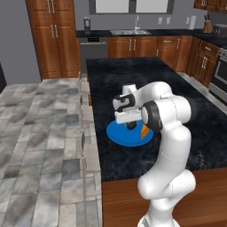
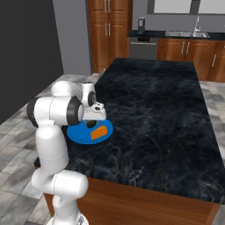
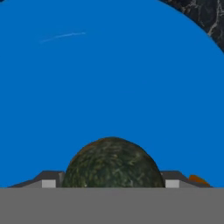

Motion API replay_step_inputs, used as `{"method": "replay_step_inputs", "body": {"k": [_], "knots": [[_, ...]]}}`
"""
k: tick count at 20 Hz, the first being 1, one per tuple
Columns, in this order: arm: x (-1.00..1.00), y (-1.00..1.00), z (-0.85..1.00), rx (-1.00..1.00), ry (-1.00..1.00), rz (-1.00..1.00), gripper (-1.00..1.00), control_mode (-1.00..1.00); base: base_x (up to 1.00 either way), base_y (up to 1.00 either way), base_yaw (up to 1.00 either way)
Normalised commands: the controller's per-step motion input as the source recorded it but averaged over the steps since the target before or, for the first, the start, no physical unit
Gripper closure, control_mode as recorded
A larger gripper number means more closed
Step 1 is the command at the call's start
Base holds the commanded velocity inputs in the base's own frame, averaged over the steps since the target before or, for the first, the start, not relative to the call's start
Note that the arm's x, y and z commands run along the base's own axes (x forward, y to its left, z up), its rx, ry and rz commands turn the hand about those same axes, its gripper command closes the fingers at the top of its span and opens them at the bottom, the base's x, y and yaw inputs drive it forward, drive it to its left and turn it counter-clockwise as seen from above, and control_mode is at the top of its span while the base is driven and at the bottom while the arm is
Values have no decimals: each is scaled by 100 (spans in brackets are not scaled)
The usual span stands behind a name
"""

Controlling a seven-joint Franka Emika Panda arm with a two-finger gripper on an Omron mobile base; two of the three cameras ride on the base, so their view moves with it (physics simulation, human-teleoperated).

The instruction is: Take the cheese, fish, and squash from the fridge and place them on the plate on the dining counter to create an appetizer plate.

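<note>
squash (image 3: 113, 162) sits between wide gripper (image 3: 112, 179) fingers (contact unclear) over plate (image 3: 109, 78).

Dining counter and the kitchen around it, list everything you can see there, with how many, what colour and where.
plate: one, bright blue, near the corner of the dining counter by the arm.
cheese: one, orange wedge, on the plate.
squash: one, very dark green ball, over the plate between the finger tips; the pictures don't settle whether it rests there or is gripped.
dining counter: one, black white-flecked top, reddish-brown wood sides.
stools: several, pale, along the island's side.
wall cabinets: reddish-brown wood, along the far wall.
sink: one, grey, in the far counter.
gripper: one, dark tips either side of the squash, low over the plate.
</note>
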Motion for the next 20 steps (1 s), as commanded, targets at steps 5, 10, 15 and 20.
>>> {"method": "replay_step_inputs", "body": {"k": [5, 10, 15, 20], "knots": [[10, -3, -5, 0, 0, 0, -100, -100, 0, 0, 0], [3, -1, 0, 0, 0, 0, -100, -100, 0, 0, 0], [0, 0, 10, 0, 0, 0, -100, -100, 0, 0, 0], [-11, 0, 52, 0, -8, 0, -100, -100, 0, 0, 0]]}}
